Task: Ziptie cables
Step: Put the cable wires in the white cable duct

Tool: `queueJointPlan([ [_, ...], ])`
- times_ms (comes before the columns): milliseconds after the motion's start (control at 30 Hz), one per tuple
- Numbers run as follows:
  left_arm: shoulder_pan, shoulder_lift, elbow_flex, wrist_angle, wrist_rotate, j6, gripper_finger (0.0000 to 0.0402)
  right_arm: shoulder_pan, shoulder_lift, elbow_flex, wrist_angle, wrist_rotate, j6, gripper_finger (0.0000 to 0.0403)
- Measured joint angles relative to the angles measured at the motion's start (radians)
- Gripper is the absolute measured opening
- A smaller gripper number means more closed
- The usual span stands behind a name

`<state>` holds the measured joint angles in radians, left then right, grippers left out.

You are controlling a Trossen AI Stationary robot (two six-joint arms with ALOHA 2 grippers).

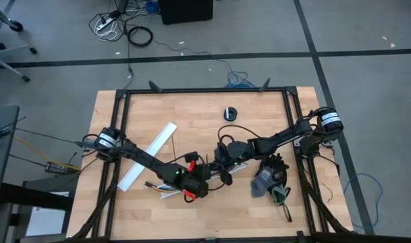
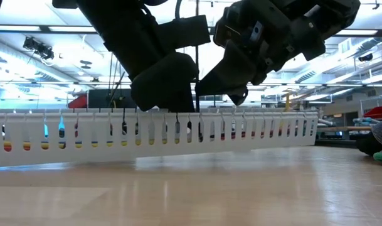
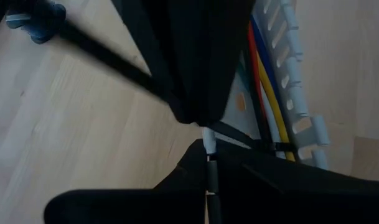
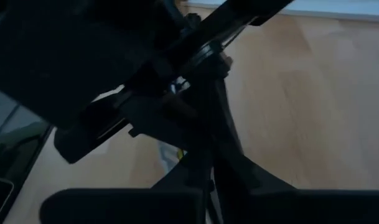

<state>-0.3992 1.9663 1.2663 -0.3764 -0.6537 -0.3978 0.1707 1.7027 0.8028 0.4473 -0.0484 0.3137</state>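
In the high view a long flat white strip lies diagonally on the wooden tabletop (image 1: pixel 192 111), in the left half of the frame, and a piece of slotted channel (image 3: pixel 298 93) shows at the upper right of the left wrist view. The cables (image 3: pixel 264 81), red, blue, orange and yellow there, lie inside this piece, side by side along its length. In the high view the cables sit low in the centre, mostly hidden under the two arms. The left gripper (image 1: pixel 192 182) is just below the centre of the high view; its jaws are clenched, and in the left wrist view a thin stem with a white end stands between them, but I cannot tell if this is one of the zipties. The right gripper (image 1: pixel 222 169) is close beside it, a little to the right and higher; its jaws look nearly closed, and what they grip I cannot tell. A thin black strip (image 3: pixel 282 147) crosses the cables at the lower right of the left wrist view. A grey and green glove (image 1: pixel 269 179) lies to the right of the arms, and a small black round object (image 1: pixel 230 113) lies above the centre.
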Motion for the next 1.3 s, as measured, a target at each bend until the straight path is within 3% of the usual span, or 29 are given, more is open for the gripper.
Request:
queueJointPlan([
  [133, 0.0, 0.0, 0.0, -0.001, 0.001, 0.0, 0.0, 0.0, 0.0, 0.0, 0.0, -0.004, -0.051, 0.0048],
  [433, 0.0, 0.0, 0.0, -0.001, 0.002, 0.0, 0.0, 0.0, 0.0, 0.0, 0.028, -0.001, -0.063, 0.0151],
  [600, 0.0, -0.001, 0.001, -0.001, 0.002, 0.0, 0.0, 0.0, 0.0, 0.0, 0.028, 0.01, -0.062, 0.0169],
  [767, 0.0, -0.001, 0.001, -0.001, 0.002, 0.0, 0.0, 0.0, 0.0, 0.0, 0.03, 0.011, -0.063, 0.0136],
  [967, 0.0, -0.001, 0.001, 0.01, 0.001, 0.005, 0.0, 0.0, 0.008, 0.0, 0.063, 0.027, -0.083, 0.0016],
  [1300, 0.0, -0.002, 0.001, -0.003, -0.026, 0.027, 0.0, 0.0, 0.014, 0.0, 0.014, -0.039, -0.048, 0.0001],
])
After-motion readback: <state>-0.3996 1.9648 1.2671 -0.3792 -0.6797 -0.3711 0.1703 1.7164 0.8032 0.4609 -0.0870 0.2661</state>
